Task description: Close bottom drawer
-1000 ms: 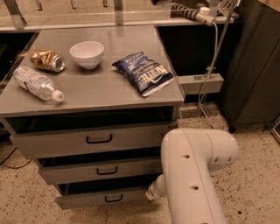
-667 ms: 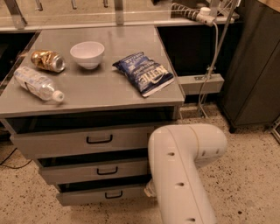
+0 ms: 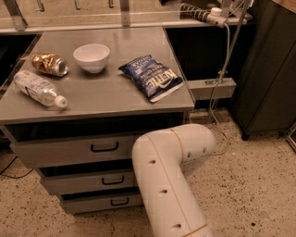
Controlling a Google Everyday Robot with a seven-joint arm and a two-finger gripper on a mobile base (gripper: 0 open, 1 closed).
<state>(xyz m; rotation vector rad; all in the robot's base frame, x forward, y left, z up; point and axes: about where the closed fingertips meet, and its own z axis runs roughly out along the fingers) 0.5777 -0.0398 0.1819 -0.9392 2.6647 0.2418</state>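
The robot's white arm (image 3: 171, 185) has swung leftward over the last second and now covers the right ends of all three drawer fronts of a grey metal cabinet. The pincer is hidden behind the arm, low down near the right side of the drawers. Whether it is spread or pressed together cannot be told.

The bottom drawer (image 3: 104, 202) sits lowest, just above the floor, with a small black handle (image 3: 119, 202) on its shallow front. A dark gap shows above it, so it appears not yet fully shut. The arm's shift toward it suggests the push is already well along.

Above it are the middle drawer (image 3: 88, 181) and the taller top drawer (image 3: 69, 150).

The grey worktop (image 3: 101, 99) carries a white bowl (image 3: 91, 57), a blue crisp bag (image 3: 152, 77), a crushed gold can (image 3: 50, 64), and a clear plastic bottle (image 3: 39, 89) lying on its side.

The floor (image 3: 259, 185) is speckled stone. A dark cabinet (image 3: 268, 69) stands at the right, and a power strip (image 3: 203, 14) with a hanging cable sits behind the worktop.
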